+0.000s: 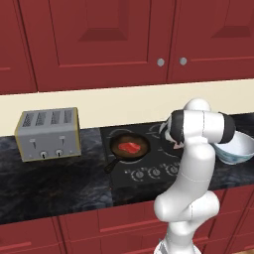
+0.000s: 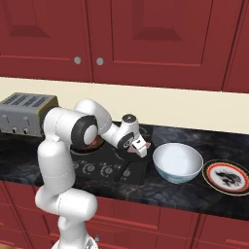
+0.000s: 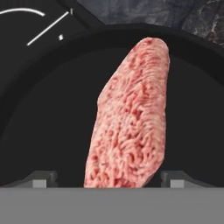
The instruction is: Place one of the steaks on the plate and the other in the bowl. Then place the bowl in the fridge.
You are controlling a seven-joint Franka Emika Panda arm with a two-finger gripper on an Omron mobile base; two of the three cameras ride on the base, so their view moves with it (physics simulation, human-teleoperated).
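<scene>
Pink steak (image 3: pixel 131 118) lies in a dark pan (image 3: pixel 52 122) right under your gripper (image 3: pixel 107 179); the jaws stand wide open, one tip on each side of the meat. You can see a second, redder steak (image 1: pixel 131 148) in another pan (image 1: pixel 130 146) on the stove. On the dark table, the white bowl (image 2: pixel 177 163) sits beside the plate (image 2: pixel 227 176)
</scene>
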